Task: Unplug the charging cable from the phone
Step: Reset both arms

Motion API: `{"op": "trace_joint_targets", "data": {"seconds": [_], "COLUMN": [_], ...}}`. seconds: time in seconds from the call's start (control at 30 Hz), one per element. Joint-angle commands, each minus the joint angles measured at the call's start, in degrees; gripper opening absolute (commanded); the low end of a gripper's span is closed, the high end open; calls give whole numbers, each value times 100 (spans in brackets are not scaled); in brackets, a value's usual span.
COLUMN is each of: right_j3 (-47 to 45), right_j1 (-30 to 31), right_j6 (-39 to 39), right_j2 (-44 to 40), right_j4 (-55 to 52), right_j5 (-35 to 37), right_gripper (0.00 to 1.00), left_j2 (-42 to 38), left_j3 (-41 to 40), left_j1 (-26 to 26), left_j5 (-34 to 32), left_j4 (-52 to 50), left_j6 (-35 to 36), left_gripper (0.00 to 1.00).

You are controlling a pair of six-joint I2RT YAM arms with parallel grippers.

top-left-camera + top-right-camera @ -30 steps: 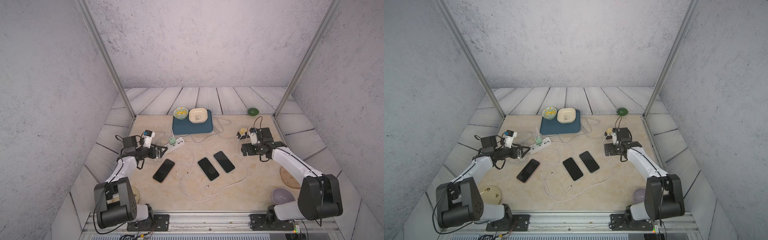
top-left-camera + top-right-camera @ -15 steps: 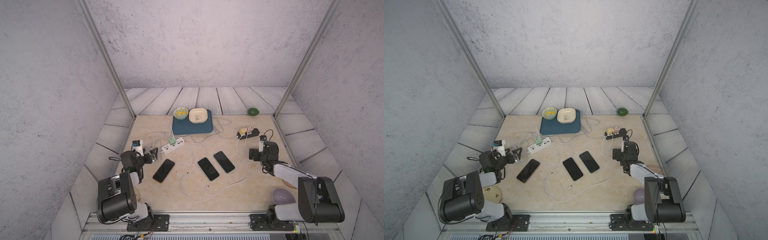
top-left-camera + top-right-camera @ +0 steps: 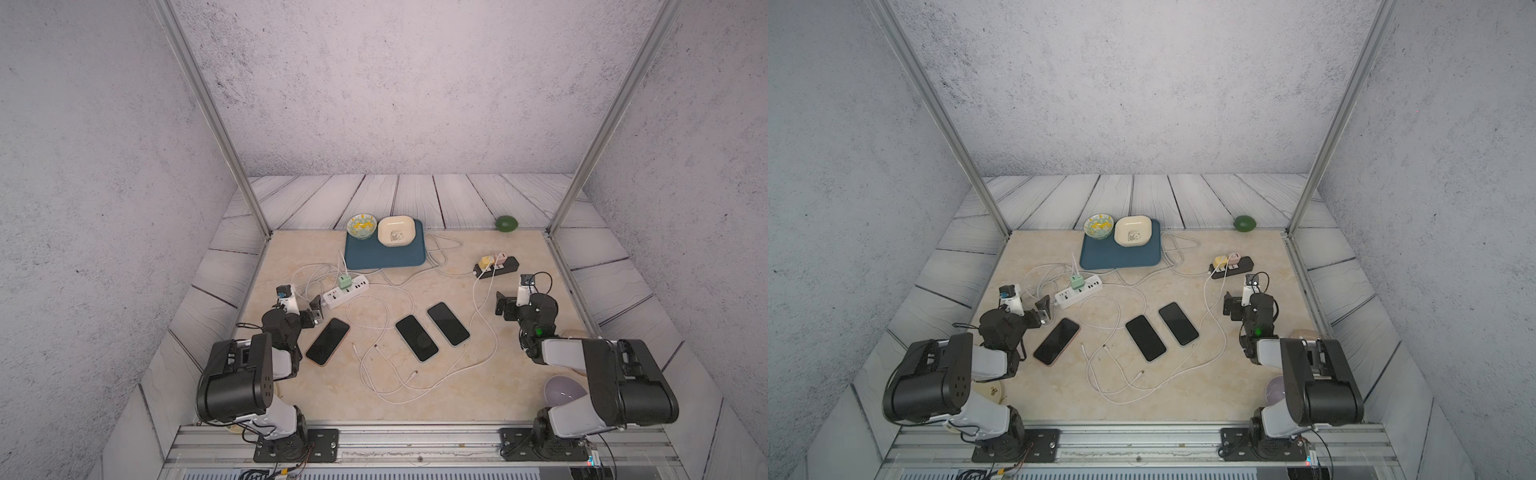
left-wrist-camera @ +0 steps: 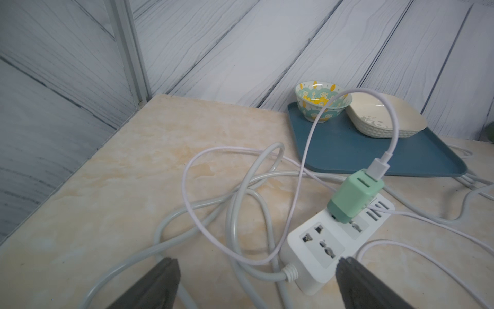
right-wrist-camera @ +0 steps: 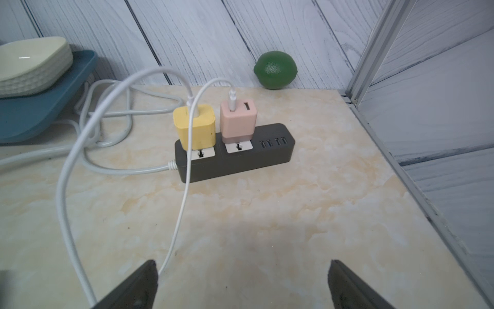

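Observation:
Three dark phones lie screen up in the middle of the mat in both top views: a left phone (image 3: 328, 341), a middle phone (image 3: 417, 338) and a right phone (image 3: 448, 323). White charging cables (image 3: 386, 374) loop around them, and their loose plug ends (image 3: 415, 372) lie on the mat apart from the phones. My left gripper (image 3: 302, 309) (image 4: 256, 278) is open beside the end of the white power strip (image 4: 336, 240). My right gripper (image 3: 517, 297) (image 5: 242, 281) is open over bare mat, short of the black power strip (image 5: 235, 152). No phone shows in the left wrist view, and only the edge of one shows at the lower left of the right wrist view.
A green charger (image 4: 354, 196) sits in the white strip. Yellow (image 5: 194, 125) and pink (image 5: 238, 120) chargers sit in the black strip. A blue tray (image 3: 386, 259) with two bowls stands at the back, with a lime (image 3: 507, 223) at the back right. A purple bowl (image 3: 561, 390) is by the right arm's base.
Both arms have drawn back toward the front of the mat and folded low. Both grippers stayed open and took hold of nothing. The phones and cables have not moved.

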Motion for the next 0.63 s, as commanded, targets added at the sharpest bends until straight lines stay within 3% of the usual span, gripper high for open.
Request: {"op": "trace_joint_targets", "data": {"seconds": [0.0, 0.1, 0.23, 0.6], "right_j3": [-26, -6, -80, 221], "right_j1": [-7, -5, -9, -7], "right_j6": [-123, -65, -30, 69], "right_j2": [159, 161, 181, 227], "right_j4": [582, 600, 754, 252], "right_j5": [-223, -146, -92, 152], "right_gripper": [99, 99, 99, 99], "left_j2": [-157, -130, -91, -87], "left_j3": [259, 565, 1064, 1103], "left_j1": [-102, -188, -551, -599], "left_j5": [-466, -447, -1071, -1172], "left_j4": [-337, -888, -1773, -1833], "left_j6": [133, 267, 474, 501], "left_gripper": [98, 98, 98, 98]}}
